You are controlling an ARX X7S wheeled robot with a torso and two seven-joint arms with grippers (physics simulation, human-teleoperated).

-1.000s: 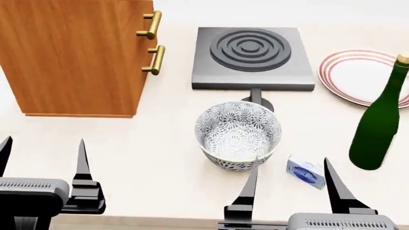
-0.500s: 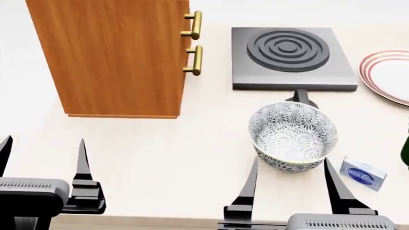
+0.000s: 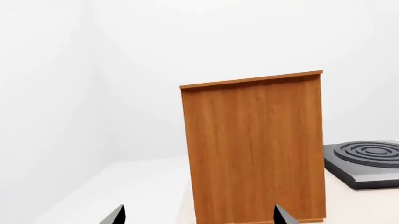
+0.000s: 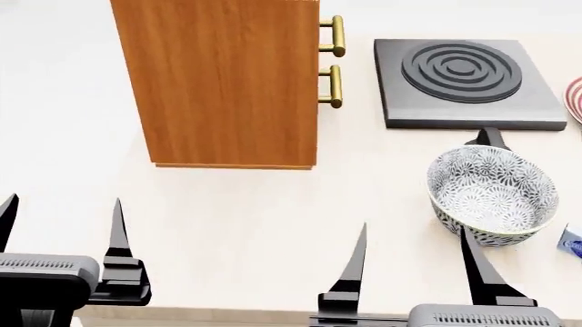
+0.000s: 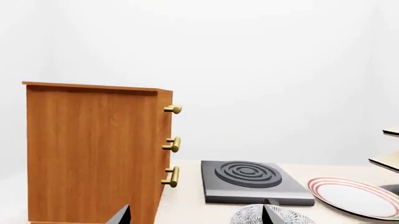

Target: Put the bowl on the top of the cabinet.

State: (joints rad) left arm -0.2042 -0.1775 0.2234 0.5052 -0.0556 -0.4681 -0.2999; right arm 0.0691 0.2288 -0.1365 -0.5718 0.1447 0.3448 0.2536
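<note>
The white bowl [image 4: 492, 194] with a grey floral pattern stands upright on the pale table at the right, just in front of the hotplate's handle. Its rim also peeks in low in the right wrist view [image 5: 246, 216]. The orange-brown cabinet [image 4: 227, 82] with brass handles stands at the back left, also seen in the left wrist view [image 3: 255, 149] and the right wrist view [image 5: 93, 149]. My right gripper [image 4: 414, 228] is open, with its outer fingertip just short of the bowl's near side. My left gripper [image 4: 62, 199] is open and empty, well in front of the cabinet.
A dark grey hotplate [image 4: 468, 82] lies right of the cabinet. A red-rimmed plate [image 5: 349, 193] sits further right, and a small blue box [image 4: 574, 242] lies beside the bowl. A slanted pale rack [image 5: 389, 158] shows at the far right.
The head view has swung left: cabinet, hotplate and bowl have slid rightwards in it, and the green bottle has left the view. Both grippers look unchanged, open.
</note>
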